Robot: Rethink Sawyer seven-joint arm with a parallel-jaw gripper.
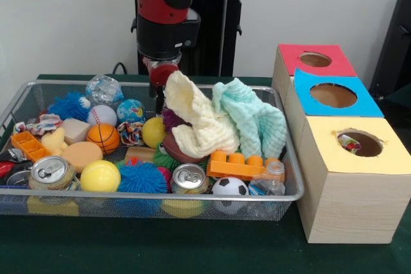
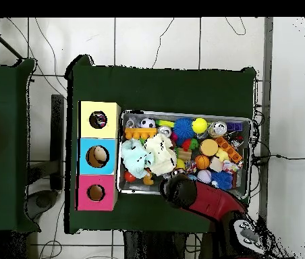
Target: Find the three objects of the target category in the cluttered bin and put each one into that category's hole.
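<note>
The gripper (image 1: 158,91) is hanging beside the cream cloth (image 1: 196,120); I cannot tell its grip. Overhead, the arm (image 2: 199,196) is hiding it.

A robotics lab is showing itself here: a red and black arm (image 1: 164,4) is standing at a green-covered table (image 1: 160,248), where a wire bin (image 1: 192,206) of assorted toys is sitting beside a wooden box (image 1: 340,203) with colour-coded holes, while cables (loose across the white tiled floor (image 2: 169,40)) are trailing beyond the table's edges.
</note>
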